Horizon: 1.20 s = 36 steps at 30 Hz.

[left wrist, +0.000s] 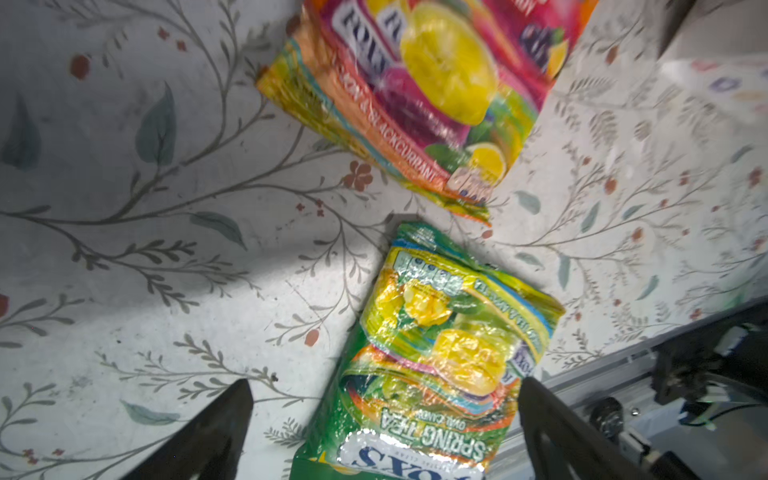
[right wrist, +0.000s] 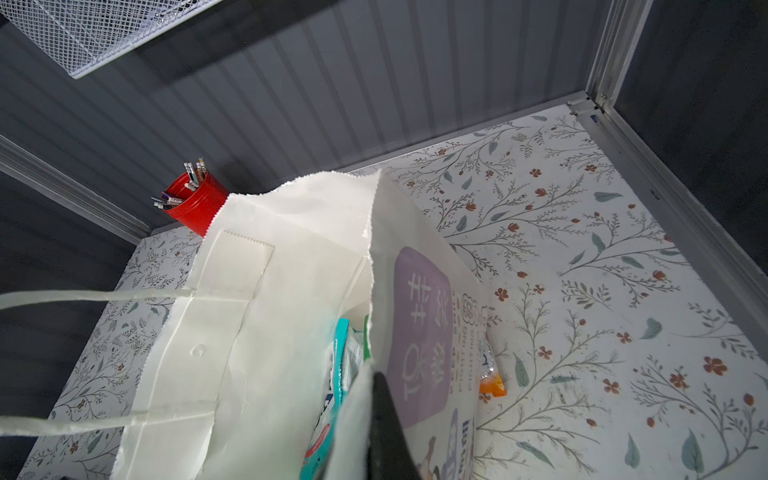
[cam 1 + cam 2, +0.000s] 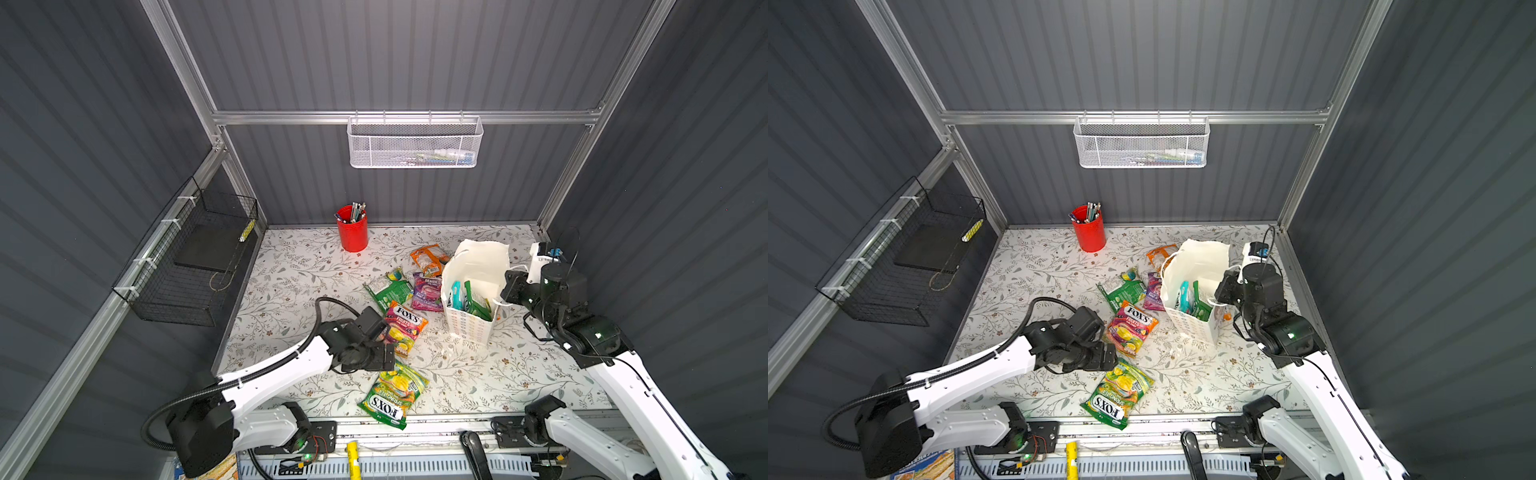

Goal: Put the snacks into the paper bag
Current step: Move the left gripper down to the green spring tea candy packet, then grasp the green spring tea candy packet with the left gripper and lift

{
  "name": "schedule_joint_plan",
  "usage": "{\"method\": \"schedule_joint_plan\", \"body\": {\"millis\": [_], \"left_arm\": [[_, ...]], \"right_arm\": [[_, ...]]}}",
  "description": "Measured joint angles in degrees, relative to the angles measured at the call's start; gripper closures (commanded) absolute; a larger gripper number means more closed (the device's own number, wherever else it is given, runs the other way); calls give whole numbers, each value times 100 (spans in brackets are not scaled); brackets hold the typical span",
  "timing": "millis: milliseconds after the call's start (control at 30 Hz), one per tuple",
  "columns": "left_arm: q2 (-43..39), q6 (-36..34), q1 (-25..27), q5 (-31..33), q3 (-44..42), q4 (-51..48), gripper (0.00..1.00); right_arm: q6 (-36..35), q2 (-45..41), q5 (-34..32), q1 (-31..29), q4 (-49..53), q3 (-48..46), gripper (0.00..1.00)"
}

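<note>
We saw the paper bag [image 3: 478, 257] standing upright at about 3 o'clock on the floral table [image 3: 299, 270], its mouth wide open. Inside it, a teal packet [image 3: 456, 295] and an upright green packet [image 3: 473, 303] stood on edge, just beside each other. The right gripper [image 3: 506, 286] sat at the bag's 3 o'clock rim with its claw together, pinching the paper. In the right wrist view we made out one dark finger [image 2: 384, 415] pressed against the bag's wall.

Six snacks lay outside the bag, one of them mostly hidden at its 3 o'clock side. An orange packet [image 3: 428, 259] lay against the bag at its 10 o'clock. A purple packet [image 3: 428, 293] lay just beside the bag at its 9 o'clock, and a flat green packet [image 3: 388, 289] lay next to that, farther toward 9 o'clock. The pink-yellow Fruits packet [image 3: 405, 328] lay near the table's centre, its far corner at the flat green packet. The Spring Tea packet [image 3: 392, 395] lay at 6 o'clock, overhanging the table's front edge.

The left gripper [image 1: 385, 384] hung above the Spring Tea packet with its claw apart and empty, one fingertip on either side of the packet in the left wrist view. We could not tell whether the tips touched it. A red cup of pens [image 3: 352, 232] stood at 12 o'clock by the back wall, well apart from the snacks.
</note>
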<state>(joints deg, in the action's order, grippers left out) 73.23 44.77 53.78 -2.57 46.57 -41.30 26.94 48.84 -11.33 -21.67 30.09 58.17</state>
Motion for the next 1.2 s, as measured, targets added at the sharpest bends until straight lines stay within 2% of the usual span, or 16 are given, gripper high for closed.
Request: {"method": "schedule_joint_plan", "body": {"millis": [200,400,633,700,1067,1200], "left_arm": [[892,-39,820,4,330,4,0],[1309,-177,1097,136,586,0,0],[1794,-221,1182,245,632,168,1],[1880,-214,1182,262,671,173,10],[2413,142,1228,798,1154,374,68],[2428,267,1224,1064,1248,533,79]], "right_arm": [[0,-15,0,0,2,-7,100],[0,-4,7,0,0,-20,100],[0,0,48,0,-2,-22,100],[0,2,57,0,-2,-20,100],[0,11,66,0,-2,-20,100],[0,-7,66,0,-2,-22,100]]}}
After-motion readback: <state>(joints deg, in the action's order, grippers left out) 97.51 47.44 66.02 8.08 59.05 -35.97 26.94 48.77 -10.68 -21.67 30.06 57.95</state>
